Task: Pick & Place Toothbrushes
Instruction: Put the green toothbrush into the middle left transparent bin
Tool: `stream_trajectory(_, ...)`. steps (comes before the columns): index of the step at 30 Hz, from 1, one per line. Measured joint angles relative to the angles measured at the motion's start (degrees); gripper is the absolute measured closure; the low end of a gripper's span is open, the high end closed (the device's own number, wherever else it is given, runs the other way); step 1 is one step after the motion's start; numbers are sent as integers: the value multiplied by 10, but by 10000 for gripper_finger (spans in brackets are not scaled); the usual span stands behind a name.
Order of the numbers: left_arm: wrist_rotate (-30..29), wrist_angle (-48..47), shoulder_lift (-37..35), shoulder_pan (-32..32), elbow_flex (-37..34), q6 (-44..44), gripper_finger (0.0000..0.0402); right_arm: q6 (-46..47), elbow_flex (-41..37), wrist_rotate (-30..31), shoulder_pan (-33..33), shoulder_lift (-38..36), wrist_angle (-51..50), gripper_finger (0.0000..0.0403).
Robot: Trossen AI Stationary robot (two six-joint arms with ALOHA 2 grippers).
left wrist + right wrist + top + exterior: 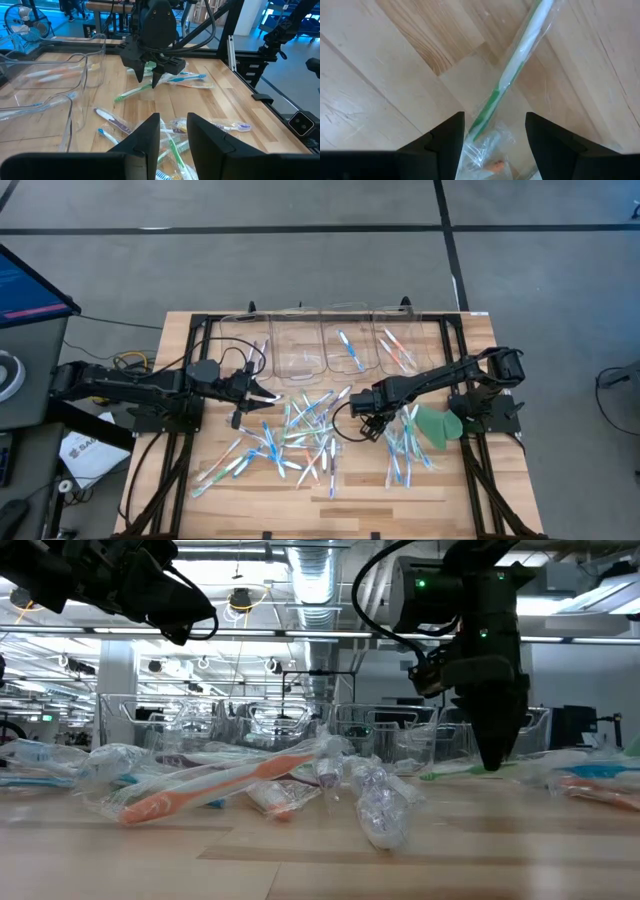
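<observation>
Green toothbrush (512, 75) between open right hand (495, 137) fingers

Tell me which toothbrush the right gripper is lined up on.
The green-accented toothbrush in clear wrap, lying between the open right gripper's fingers just above the wood. The other toothbrushes lie off to the sides.

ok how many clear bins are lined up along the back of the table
4, side by side along the far edge: leftmost bin, second bin, third bin and rightmost bin. The third and rightmost hold toothbrushes. None looks hidden.
</observation>
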Motion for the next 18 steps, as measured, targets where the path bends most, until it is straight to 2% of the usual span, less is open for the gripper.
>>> stream_trajectory(11, 0, 0, 0, 0, 0, 0, 312, -22, 5, -15, 0, 73, -7, 198)
stream_trajectory(18, 0, 1, 0, 0, 0, 0, 311, -31, 2, -21, 0, 64, -1, 222)
